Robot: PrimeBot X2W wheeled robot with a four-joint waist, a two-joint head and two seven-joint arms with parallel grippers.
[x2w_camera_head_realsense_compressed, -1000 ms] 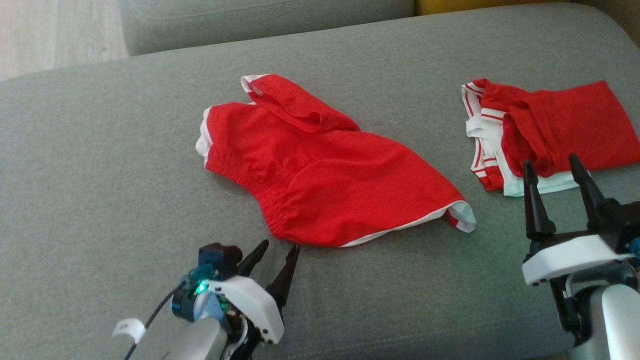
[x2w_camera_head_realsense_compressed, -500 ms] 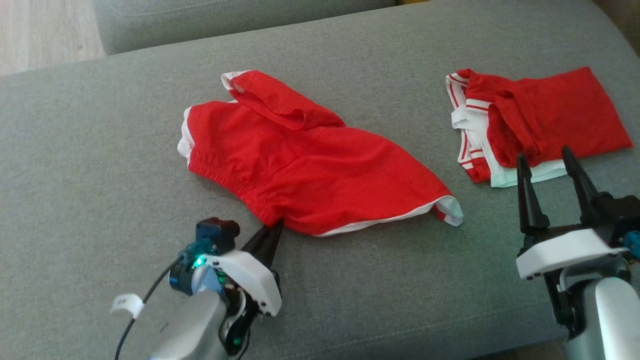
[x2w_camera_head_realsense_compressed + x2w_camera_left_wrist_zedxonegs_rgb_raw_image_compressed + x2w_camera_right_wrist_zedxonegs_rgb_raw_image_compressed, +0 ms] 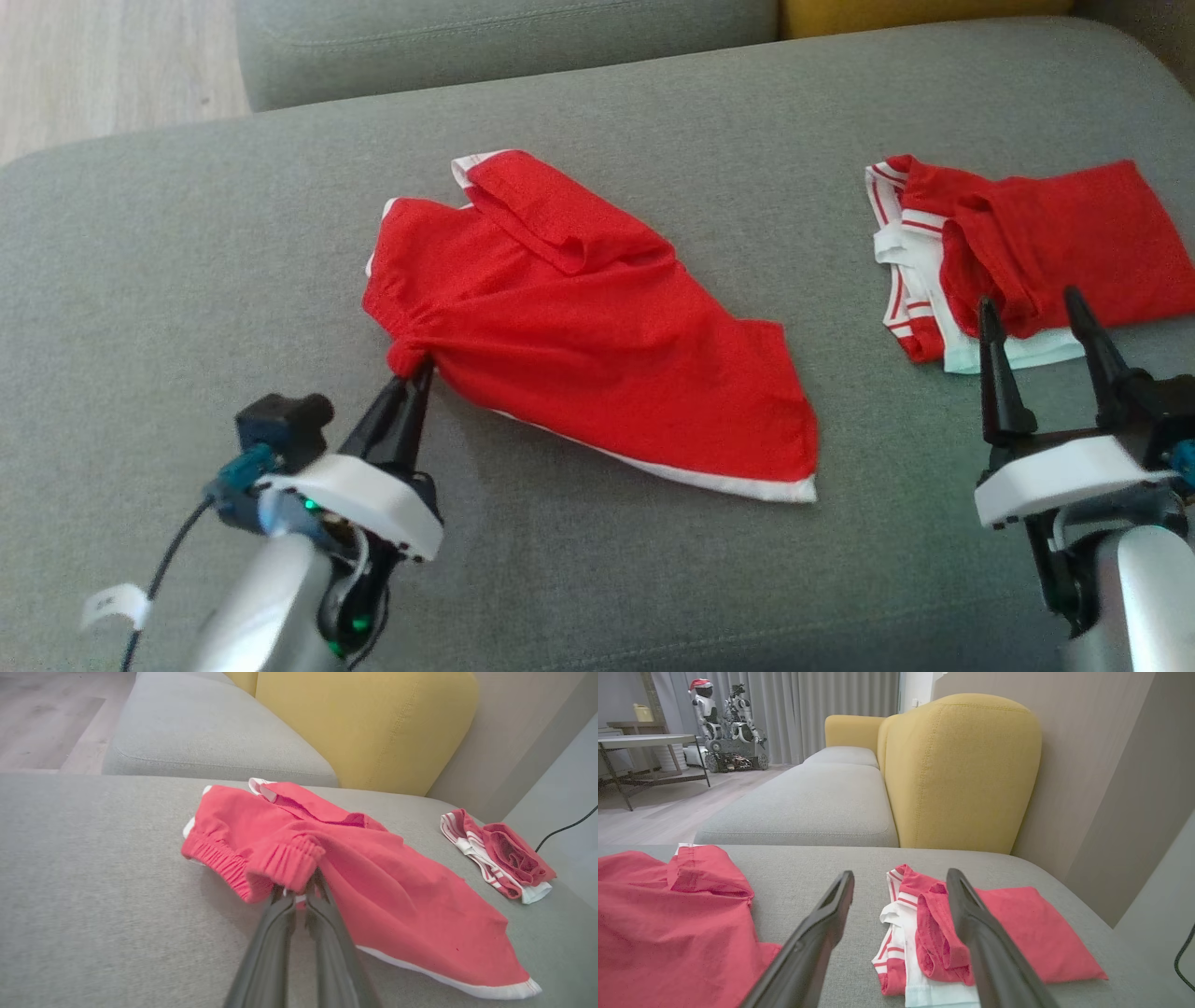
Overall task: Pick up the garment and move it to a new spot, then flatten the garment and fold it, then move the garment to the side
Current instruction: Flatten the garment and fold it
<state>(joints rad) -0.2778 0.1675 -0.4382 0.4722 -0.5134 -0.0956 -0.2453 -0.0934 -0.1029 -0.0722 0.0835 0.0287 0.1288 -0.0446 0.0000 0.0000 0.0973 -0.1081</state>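
Head view: with left claw (image 3: 415, 371) pinching the elastic waistband (image 3: 411, 322) of the red garment (image 3: 597, 345) lying centrally on the sofa (image 3: 187, 280), right claw (image 3: 1027, 299) spread, lift slowly, clear of the folded pile (image 3: 1055, 224) at right.

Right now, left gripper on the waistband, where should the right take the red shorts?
The white-trimmed hem corner of the red shorts, approached low from the robot's right by the open right gripper. It lies flat, points that way, and sits opposite the left gripper's waistband pinch, so pulling should spread the fabric.
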